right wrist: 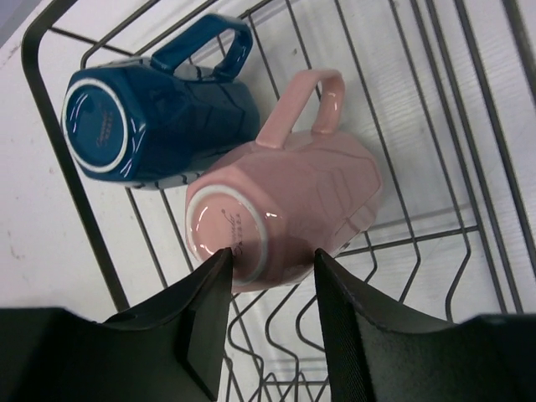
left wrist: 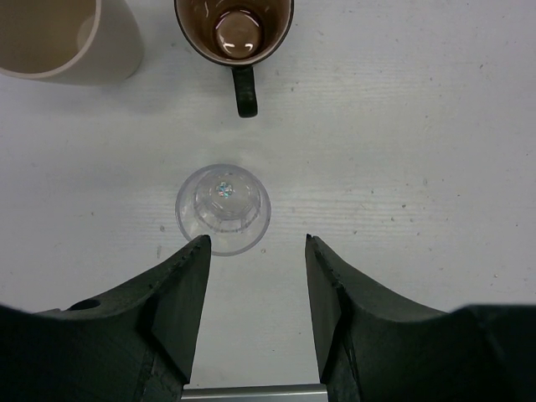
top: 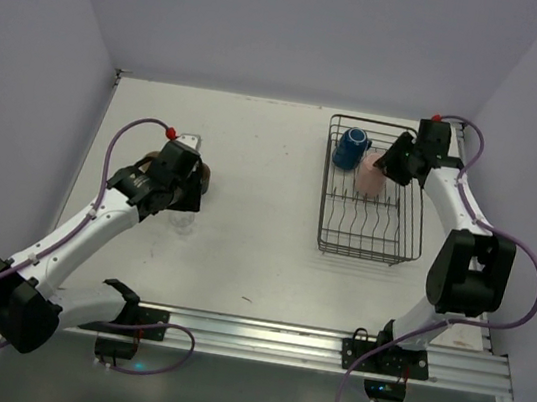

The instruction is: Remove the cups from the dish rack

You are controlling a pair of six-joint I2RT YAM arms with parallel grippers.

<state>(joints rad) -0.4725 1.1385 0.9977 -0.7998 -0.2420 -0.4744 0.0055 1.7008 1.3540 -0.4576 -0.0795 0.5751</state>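
Right wrist view: pale pink cup (right wrist: 285,209) and blue mug (right wrist: 159,117) lie on their sides in dish rack (top: 366,256). Right hand (right wrist: 272,260) apart, fingers either side of the pink cup's base. Left hand (left wrist: 255,243) apart, just short of clear glass (left wrist: 223,208); brown mug (left wrist: 234,33) and cream mug (left wrist: 67,42) beyond it on bench (left wrist: 419,167).

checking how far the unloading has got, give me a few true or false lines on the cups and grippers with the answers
1. Two cups lie in the dish rack: the blue mug and the pink cup. True.
2. The left gripper is shut on the clear glass. False: it is open, and the glass stands on the table just ahead of its fingers.
3. The brown mug stands mouth up on the table. True.
4. The two racked cups face the right wrist camera mouth first. False: their bases face it.
5. The right gripper is shut. False: it is open, at the pink cup's base.
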